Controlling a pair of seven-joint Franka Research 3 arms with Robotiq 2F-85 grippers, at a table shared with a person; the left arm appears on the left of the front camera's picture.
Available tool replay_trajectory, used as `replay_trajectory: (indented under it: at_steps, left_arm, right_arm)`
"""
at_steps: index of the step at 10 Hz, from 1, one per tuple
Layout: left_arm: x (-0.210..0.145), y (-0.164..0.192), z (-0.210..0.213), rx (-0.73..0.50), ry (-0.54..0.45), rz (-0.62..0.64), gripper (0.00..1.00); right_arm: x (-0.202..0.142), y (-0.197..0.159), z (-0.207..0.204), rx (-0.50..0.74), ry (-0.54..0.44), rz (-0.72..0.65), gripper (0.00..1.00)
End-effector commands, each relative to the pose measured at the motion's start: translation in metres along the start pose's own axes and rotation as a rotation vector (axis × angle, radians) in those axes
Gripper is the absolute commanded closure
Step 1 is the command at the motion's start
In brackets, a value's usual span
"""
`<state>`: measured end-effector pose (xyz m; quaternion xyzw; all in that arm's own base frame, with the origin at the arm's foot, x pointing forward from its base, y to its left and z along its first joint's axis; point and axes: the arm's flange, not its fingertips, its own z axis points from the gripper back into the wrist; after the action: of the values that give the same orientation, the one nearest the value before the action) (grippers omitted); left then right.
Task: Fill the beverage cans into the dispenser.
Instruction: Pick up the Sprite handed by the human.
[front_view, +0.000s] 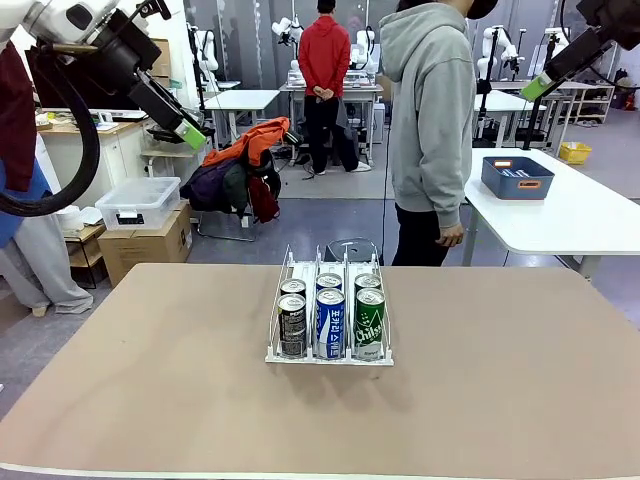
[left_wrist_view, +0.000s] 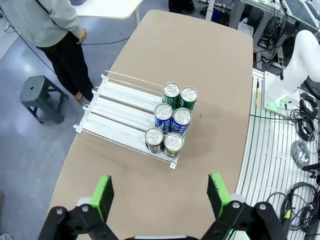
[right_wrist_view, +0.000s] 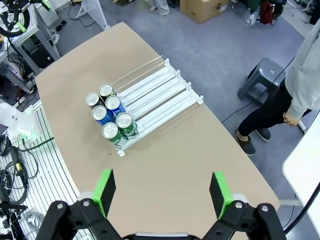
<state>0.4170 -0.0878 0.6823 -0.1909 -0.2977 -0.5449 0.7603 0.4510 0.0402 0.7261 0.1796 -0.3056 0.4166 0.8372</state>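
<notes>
aluminium beverage cans (front_view: 330, 320), 6 in all, stand 2 per lane at the 6 o'clock end of the dispenser (front_view: 318, 262) on the counter (front_view: 150, 380), seemingly front-loaded for taking; left claw (left_wrist_view: 160, 187) and right claw (right_wrist_view: 162, 187) hang high, spread apart, empty.

The dispenser (left_wrist_view: 117, 107) sits mid-table (left_wrist_view: 200, 60), below and ahead of the left gripper (left_wrist_view: 160, 194), and likewise ahead of the right gripper (right_wrist_view: 162, 194). Six beverage cans (left_wrist_view: 164, 114) stand in it, two per lane, bunched at the end nearer both grippers. A person (left_wrist_view: 50, 25) stands beyond its far end.
</notes>
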Motion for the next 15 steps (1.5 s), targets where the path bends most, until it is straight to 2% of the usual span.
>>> replay_trajectory:
  at_steps: [1,4,7,11,14,15]
  left_arm:
    - [0.016,0.002,0.020,0.035,0.022,-0.003,0.00]
    - [0.027,-0.006,0.039,0.056,-0.028,-0.034,0.00]
    - [0.033,-0.009,0.040,0.057,-0.049,-0.056,0.00]
    - [0.035,-0.007,0.041,0.066,-0.035,-0.057,0.00]
    - [0.046,-0.013,0.049,0.085,-0.047,0.035,0.00]
    - [0.050,-0.014,0.051,0.085,-0.055,0.046,0.00]
  right_arm:
    - [0.004,0.002,0.006,-0.031,-0.001,0.001,0.00]
    - [0.009,0.009,0.013,-0.008,-0.038,-0.013,0.00]
    - [0.014,0.014,0.016,-0.008,-0.050,-0.002,0.00]
    - [0.012,0.010,0.017,-0.016,-0.033,0.018,0.00]
    - [0.023,0.030,0.021,-0.041,0.024,-0.025,0.00]
    - [0.024,0.036,0.024,-0.089,0.056,-0.015,0.00]
